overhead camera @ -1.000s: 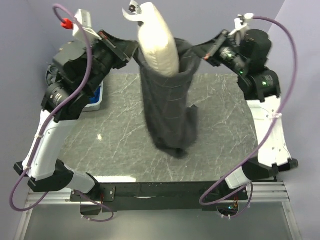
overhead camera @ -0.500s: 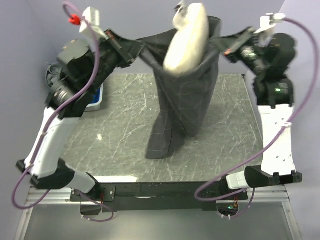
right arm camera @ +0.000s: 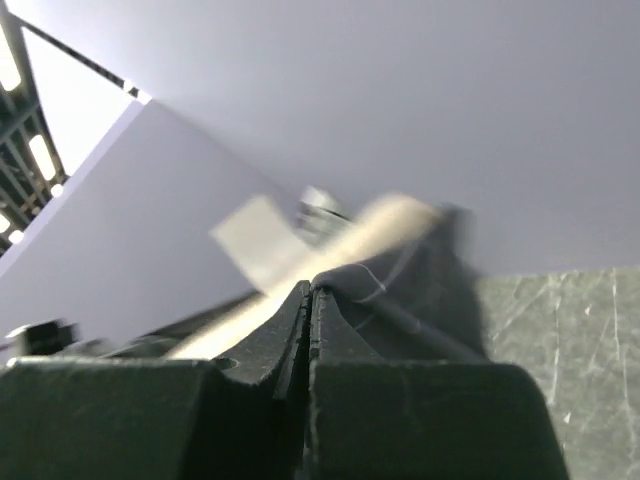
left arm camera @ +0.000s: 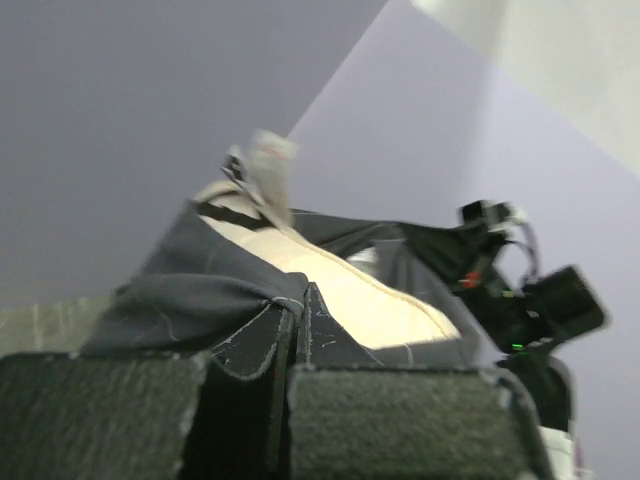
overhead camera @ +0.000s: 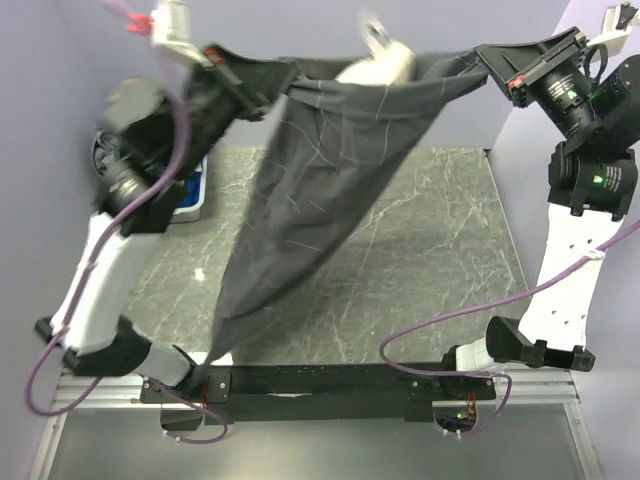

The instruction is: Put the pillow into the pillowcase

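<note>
The dark grey pillowcase hangs in the air, stretched wide between both grippers, its closed end trailing down to the table's near left edge. The cream pillow sits inside it; only its top end and a white tag stick out of the mouth. My left gripper is shut on the left rim of the pillowcase; the pillow lies just beyond its fingers. My right gripper is shut on the right rim of the pillowcase, with the blurred pillow next to it.
The dark marble table lies below. A blue tray sits at the table's left edge under the left arm. Purple walls stand close behind and at the right. Cables loop beside both arms.
Both grippers have risen and spread apart, pulling the pillowcase mouth wide. The pillow has sunk deeper inside. The closed end has swung toward the near left.
</note>
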Robot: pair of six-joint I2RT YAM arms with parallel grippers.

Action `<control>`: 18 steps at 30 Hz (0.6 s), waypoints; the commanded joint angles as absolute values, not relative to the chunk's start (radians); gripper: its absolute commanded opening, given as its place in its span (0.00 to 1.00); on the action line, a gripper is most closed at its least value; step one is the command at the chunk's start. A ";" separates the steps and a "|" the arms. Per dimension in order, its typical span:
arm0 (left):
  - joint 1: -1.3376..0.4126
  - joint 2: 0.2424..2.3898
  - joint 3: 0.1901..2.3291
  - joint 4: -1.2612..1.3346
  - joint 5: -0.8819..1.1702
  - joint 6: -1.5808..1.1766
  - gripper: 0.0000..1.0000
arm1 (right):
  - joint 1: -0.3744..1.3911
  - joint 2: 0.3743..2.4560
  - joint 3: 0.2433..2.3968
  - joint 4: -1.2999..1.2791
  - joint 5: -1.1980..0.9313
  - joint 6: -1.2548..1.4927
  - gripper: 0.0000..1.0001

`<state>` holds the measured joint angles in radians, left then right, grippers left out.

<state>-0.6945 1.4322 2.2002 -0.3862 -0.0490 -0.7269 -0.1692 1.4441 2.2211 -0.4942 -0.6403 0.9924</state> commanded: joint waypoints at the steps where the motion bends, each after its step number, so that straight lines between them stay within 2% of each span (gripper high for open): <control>1: -0.670 1.410 2.217 -0.387 -0.129 -0.697 0.01 | -0.140 1.393 2.179 -0.279 -0.670 1.069 0.00; 6: -0.630 1.295 2.224 -0.359 -0.366 -0.589 0.01 | 0.024 1.318 2.068 -0.276 -0.609 0.974 0.00; 10: -0.629 1.213 2.187 -0.275 -0.374 -0.561 0.01 | 0.058 1.318 2.072 -0.319 -0.594 0.917 0.00; 13: -0.630 1.229 2.169 -0.261 -0.239 -0.603 0.01 | -0.066 1.327 2.097 -0.330 -0.662 0.983 0.00; 18: -0.632 1.347 2.145 -0.265 0.056 -0.724 0.01 | -0.357 1.315 1.970 -0.073 -0.804 1.222 0.00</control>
